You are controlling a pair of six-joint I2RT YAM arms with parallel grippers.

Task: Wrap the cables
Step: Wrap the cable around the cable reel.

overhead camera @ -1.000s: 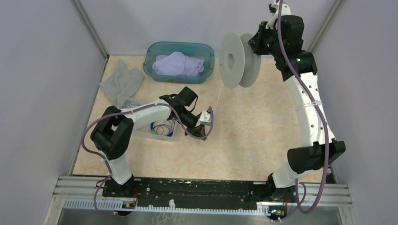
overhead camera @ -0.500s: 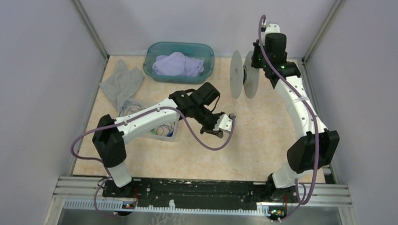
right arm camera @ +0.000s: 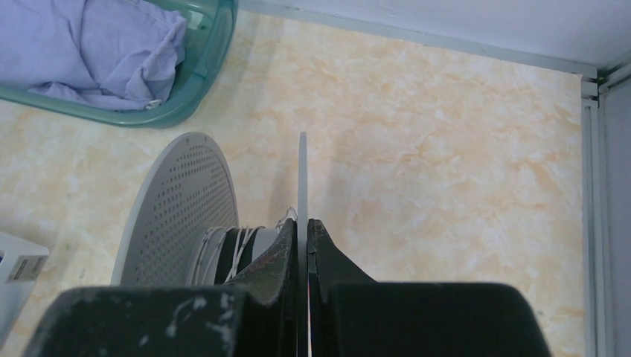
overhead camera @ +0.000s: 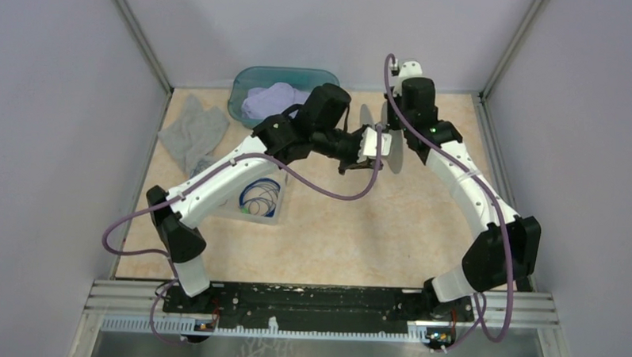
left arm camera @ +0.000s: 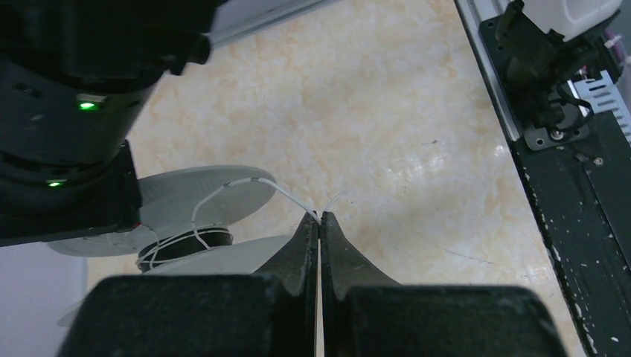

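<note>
Your left gripper (left arm camera: 319, 219) pinches the white cable (left arm camera: 294, 199) near its free end; a few turns sit on the spool (left arm camera: 216, 195) core. Right gripper (right arm camera: 302, 223) clamps one flange (right arm camera: 302, 171) edge. Blue cables (overhead camera: 258, 196) lie in the clear box (overhead camera: 273, 219). Circle the core under light tension, landing turns between the flanges.

Site: robot lab test cell | walls: plain lilac panels (overhead camera: 54, 98) on three sides, metal corner posts (overhead camera: 139, 33) | bench: beige marbled tabletop (overhead camera: 359, 228) | rig: left arm (overhead camera: 222, 175) and right arm (overhead camera: 467, 188) bolted to a slotted aluminium rail (overhead camera: 118, 297) at the near edge, purple cords (overhead camera: 328, 193) looped loose.
</note>
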